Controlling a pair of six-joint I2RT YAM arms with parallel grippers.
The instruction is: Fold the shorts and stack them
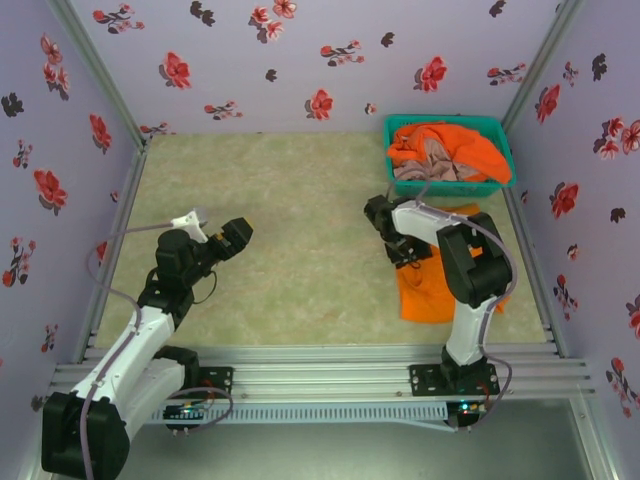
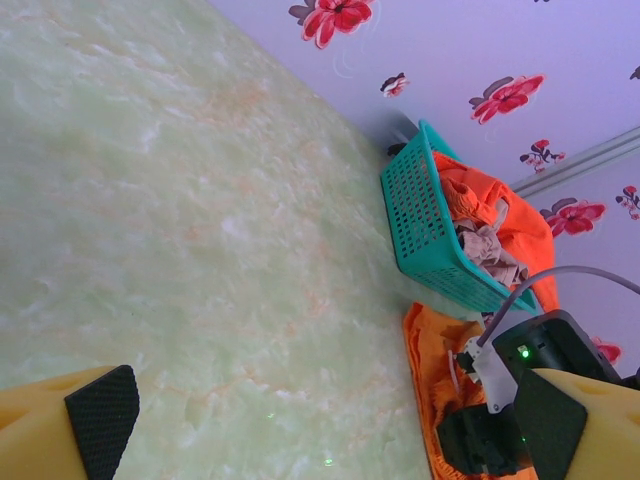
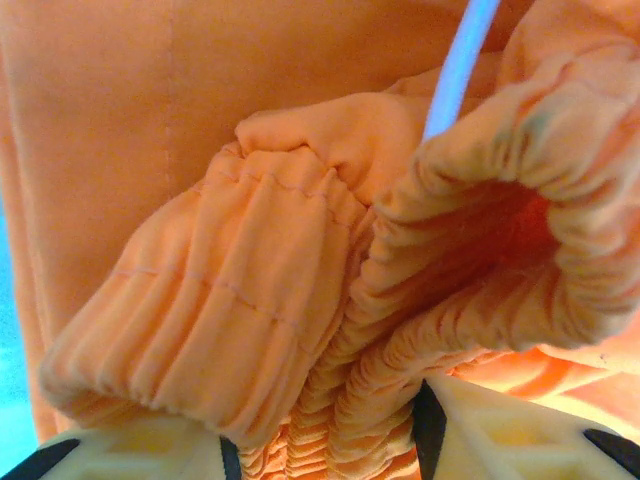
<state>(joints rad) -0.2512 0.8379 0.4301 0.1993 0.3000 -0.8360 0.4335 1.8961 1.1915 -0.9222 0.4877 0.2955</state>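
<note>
Early fold, seemingly: right gripper [image 3: 325, 440] opening at the bunched waistband [image 3: 290, 290] of the orange shorts [image 1: 432, 297] lying at the right, just near of the teal basket [image 1: 450, 187], left gripper [image 1: 238, 237] gaping empty at left; next, carrying that waistband across without slipping.

Count on inspection: orange shorts [image 1: 420, 295], two pairs; pink-beige shorts [image 1: 420, 170], one pair; teal mesh basket [image 1: 452, 188], one.

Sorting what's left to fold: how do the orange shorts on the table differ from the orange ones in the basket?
Table shorts lie on the table, waistband being released by the right gripper; basket shorts sit heaped, untouched, in the basket. Both are bright orange.
</note>
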